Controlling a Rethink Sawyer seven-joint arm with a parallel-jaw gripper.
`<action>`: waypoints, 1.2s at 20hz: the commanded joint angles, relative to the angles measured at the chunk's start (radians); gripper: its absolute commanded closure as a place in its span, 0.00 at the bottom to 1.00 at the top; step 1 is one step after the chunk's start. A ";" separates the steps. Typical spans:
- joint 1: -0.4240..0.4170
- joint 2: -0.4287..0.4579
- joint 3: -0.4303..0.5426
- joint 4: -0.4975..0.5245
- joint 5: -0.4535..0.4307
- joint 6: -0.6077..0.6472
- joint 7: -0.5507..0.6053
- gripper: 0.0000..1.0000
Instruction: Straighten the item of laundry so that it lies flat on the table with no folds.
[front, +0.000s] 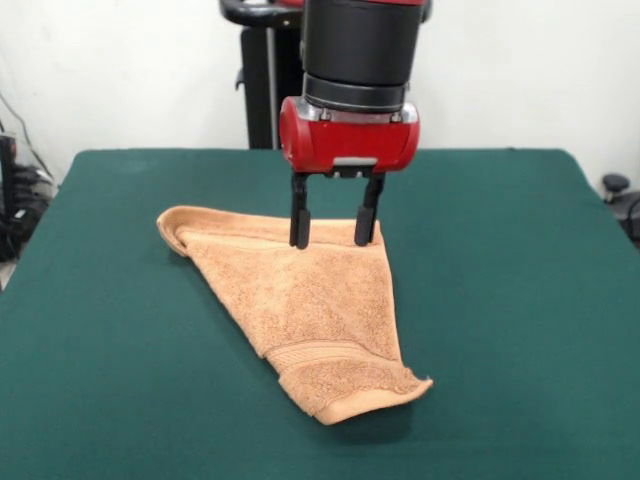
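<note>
The orange-tan terry towel lies on the dark green table in a rough triangle. Its wide edge runs along the far side, with a rolled fold at the left corner. It narrows toward the near side, where a woven band crosses just before the hemmed end. My gripper hangs straight down over the towel's far edge, right of its middle. Its two black fingers stand apart, with their tips well above the cloth. Nothing is held between them.
The robot's black pedestal stands behind the table's far edge. Cables and dark gear sit off the table's left side. A small dark object is beyond the right edge.
</note>
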 joint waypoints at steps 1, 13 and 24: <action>0.017 0.071 0.062 0.066 0.004 0.026 0.112 0.00; 0.058 0.163 0.035 -0.082 0.020 0.172 0.123 0.00; 0.062 0.170 0.029 -0.102 0.017 0.210 0.120 0.00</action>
